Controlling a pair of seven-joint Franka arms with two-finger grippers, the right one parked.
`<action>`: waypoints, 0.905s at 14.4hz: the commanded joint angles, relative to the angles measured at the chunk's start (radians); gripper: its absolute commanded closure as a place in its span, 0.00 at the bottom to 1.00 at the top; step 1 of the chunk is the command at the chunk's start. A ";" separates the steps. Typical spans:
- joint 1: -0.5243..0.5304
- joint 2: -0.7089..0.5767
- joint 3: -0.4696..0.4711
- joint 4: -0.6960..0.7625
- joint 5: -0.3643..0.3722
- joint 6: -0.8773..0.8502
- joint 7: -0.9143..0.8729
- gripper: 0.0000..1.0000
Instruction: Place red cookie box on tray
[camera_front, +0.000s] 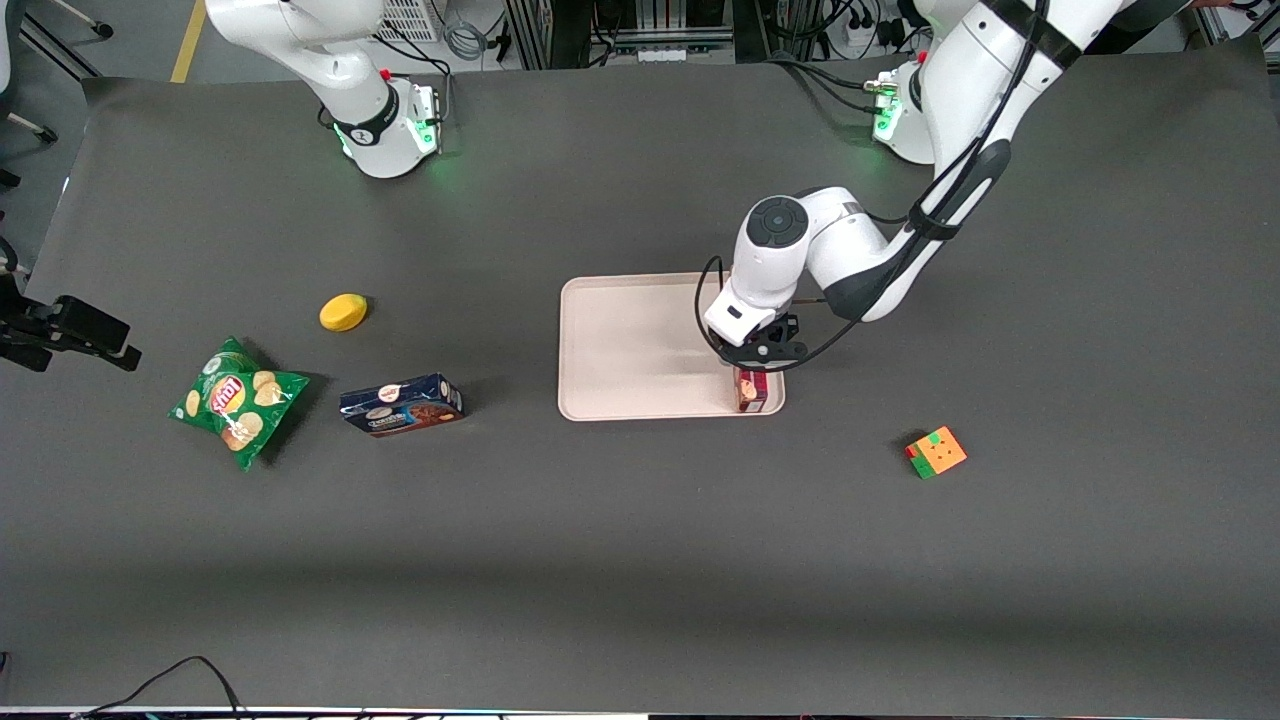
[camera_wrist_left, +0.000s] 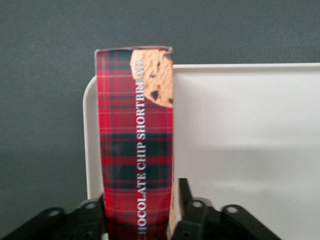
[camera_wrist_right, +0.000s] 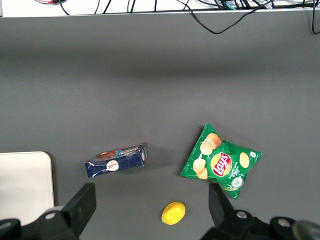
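The red cookie box (camera_front: 752, 390), a long tartan carton reading "chocolate chip shortbread" (camera_wrist_left: 136, 145), sits between the fingers of my left gripper (camera_front: 753, 368). The gripper (camera_wrist_left: 142, 195) is shut on the box near one end, one finger on each long side. The box is over the tray (camera_front: 620, 340), a pale beige tray with a low rim (camera_wrist_left: 240, 140). It runs along the tray's edge toward the working arm's end, with its free end at the corner nearest the front camera. Whether the box rests on the tray floor is hidden by the gripper.
Toward the parked arm's end lie a dark blue cookie box (camera_front: 401, 405), a green chips bag (camera_front: 236, 400) and a yellow lemon-like object (camera_front: 343, 312). A colourful cube (camera_front: 936, 452) sits toward the working arm's end, nearer the front camera than the tray.
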 joint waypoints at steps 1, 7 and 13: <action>0.002 0.013 0.002 0.017 0.025 0.005 -0.023 0.00; -0.001 -0.008 -0.004 0.058 0.014 -0.045 -0.018 0.00; 0.005 -0.044 -0.119 0.475 -0.152 -0.695 0.305 0.00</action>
